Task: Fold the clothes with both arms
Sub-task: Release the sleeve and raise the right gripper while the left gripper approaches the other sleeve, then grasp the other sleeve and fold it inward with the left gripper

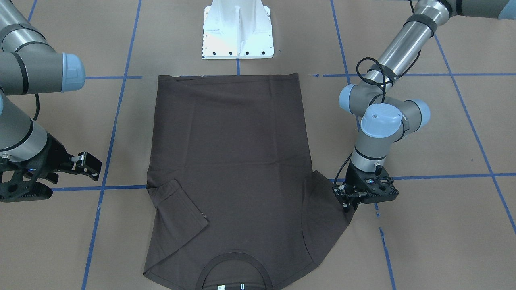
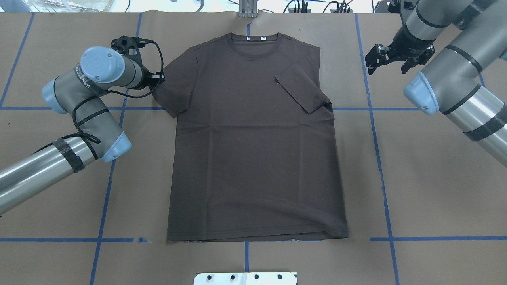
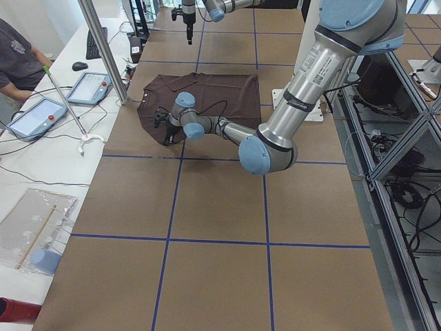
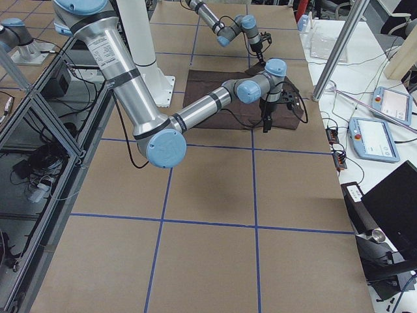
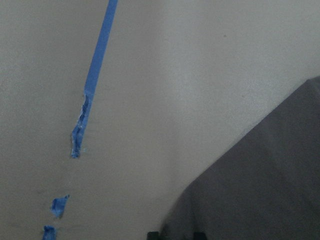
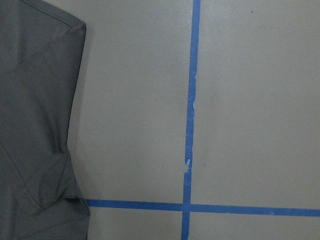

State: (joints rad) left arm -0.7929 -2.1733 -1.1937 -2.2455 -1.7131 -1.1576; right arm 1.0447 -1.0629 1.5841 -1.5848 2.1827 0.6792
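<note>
The dark brown T-shirt (image 2: pixel 253 158) lies flat on the brown table, collar (image 2: pixel 253 41) at the far side from the robot. One sleeve (image 2: pixel 303 89) is folded in over the chest; the other sleeve (image 2: pixel 174 91) lies spread out. My left gripper (image 2: pixel 158 77) is down at the outer edge of the spread sleeve (image 1: pixel 326 209) and is still closing on it; the left wrist view shows that sleeve (image 5: pixel 260 190) running up to the fingertips. My right gripper (image 2: pixel 390 63) is open and empty, above the bare table beside the folded sleeve (image 1: pixel 181 205).
The white pedestal base (image 1: pixel 238 30) stands at the robot's side of the table, just past the shirt's hem. Blue tape lines (image 6: pixel 189 115) cross the table. In the exterior left view a person (image 3: pixel 17 55) and tablets sit beside the table's far edge.
</note>
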